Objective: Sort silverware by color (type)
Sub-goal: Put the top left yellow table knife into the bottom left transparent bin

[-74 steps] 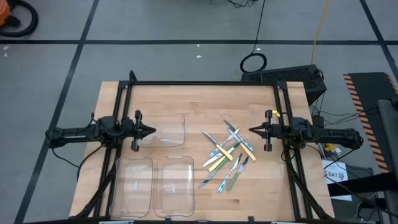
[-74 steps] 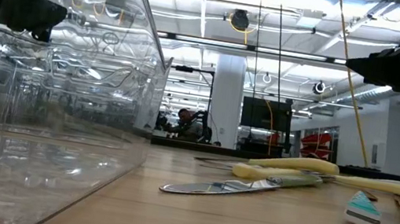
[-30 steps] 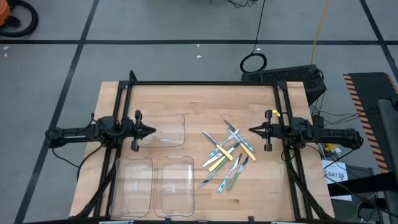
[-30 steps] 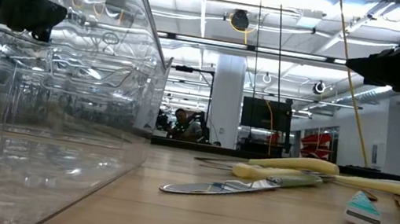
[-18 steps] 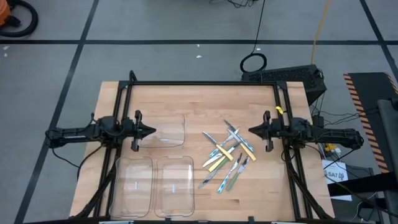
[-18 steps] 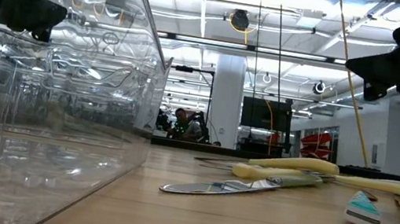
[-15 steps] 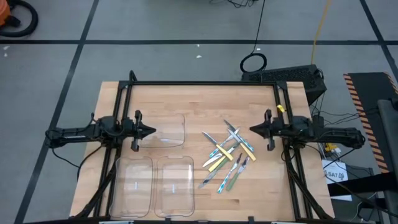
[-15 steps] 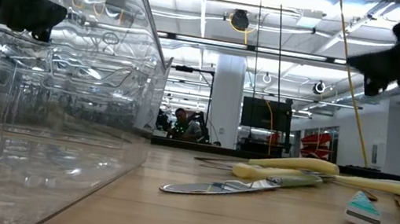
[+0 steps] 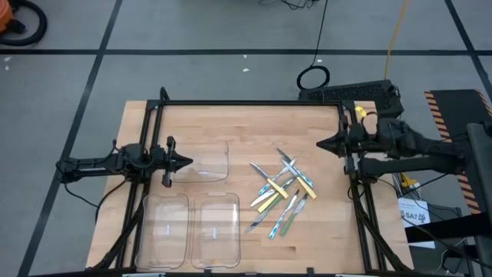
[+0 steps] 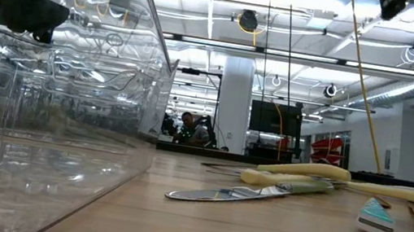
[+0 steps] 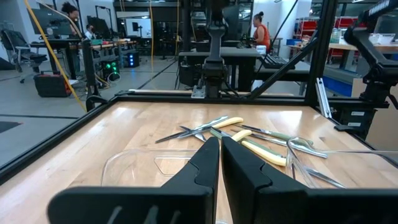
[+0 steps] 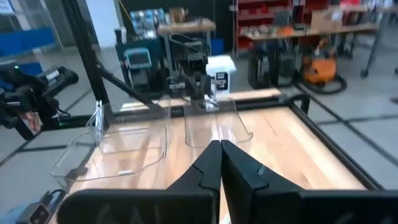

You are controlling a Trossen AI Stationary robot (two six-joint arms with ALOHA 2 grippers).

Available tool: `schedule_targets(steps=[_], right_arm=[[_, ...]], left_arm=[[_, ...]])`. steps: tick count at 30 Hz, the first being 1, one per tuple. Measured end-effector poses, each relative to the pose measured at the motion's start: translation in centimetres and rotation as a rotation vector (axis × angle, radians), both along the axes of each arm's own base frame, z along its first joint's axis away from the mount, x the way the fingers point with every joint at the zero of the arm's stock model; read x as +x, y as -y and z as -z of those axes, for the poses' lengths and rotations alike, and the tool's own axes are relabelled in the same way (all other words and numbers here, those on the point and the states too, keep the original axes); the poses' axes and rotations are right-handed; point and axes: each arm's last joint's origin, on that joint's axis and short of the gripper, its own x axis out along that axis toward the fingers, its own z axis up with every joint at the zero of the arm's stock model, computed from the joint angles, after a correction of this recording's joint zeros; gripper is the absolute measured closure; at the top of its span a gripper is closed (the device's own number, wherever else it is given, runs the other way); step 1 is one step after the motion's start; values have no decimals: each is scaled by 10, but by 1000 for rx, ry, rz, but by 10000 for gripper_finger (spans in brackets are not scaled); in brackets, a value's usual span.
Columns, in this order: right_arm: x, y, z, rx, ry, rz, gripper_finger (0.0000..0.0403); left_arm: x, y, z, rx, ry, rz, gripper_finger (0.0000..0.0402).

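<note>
- The right gripper point(image 9: 320, 143) is sitting in the right-centre of the high view, just above and to the right of the silverware point(image 9: 280, 191), and it is clear of every piece.
- Its fingers are pressed together with nothing between them, as the right wrist view point(image 12: 219, 163) shows plainly.
- In the low view only a dark tip of that arm point(image 10: 391, 5) is showing, right at the top edge towards the right.
- The silverware is lying in a loose crossed pile on the wooden table point(image 9: 246, 123), right of centre in the high view, with yellow, pale green and light blue handles all mixed together.
- In the low view, a metal blade point(image 10: 220, 193) is resting flat at centre, yellow handles point(image 10: 297, 174) are lying behind it, and a teal-ended piece point(image 10: 377, 219) is sitting at lower right.
- The left gripper point(image 9: 187, 162) is waiting at the left-centre of the high view, hanging over the near edge of the upper clear tray point(image 9: 209, 160).
- Its fingers point(image 11: 205, 163) are closed too, holding nothing, and in the left wrist view they are pointing across the table at the pile point(image 11: 249, 134).
- Two more clear trays point(image 9: 192, 227) are sitting side by side at the lower left of the high view.
- A person point(image 10: 187, 126) is showing far back in the room, centre of the low view.
</note>
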Motion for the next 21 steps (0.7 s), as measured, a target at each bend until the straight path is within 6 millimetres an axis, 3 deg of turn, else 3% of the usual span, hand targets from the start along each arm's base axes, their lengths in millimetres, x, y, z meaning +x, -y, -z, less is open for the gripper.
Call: schedule_targets(steps=[3,7,15,21], right_arm=[[5,2,-16,29,-116,62,399],[15,3,-20,80,-258,122,399],[38,-6,3,122,-454,96,399],[63,-18,20,60,-543,215,399]], left_arm=[[0,0,0,0,0,1,376],[0,0,0,0,0,0,376],[0,0,0,1,1,1,376],[0,0,0,1,2,0,376]])
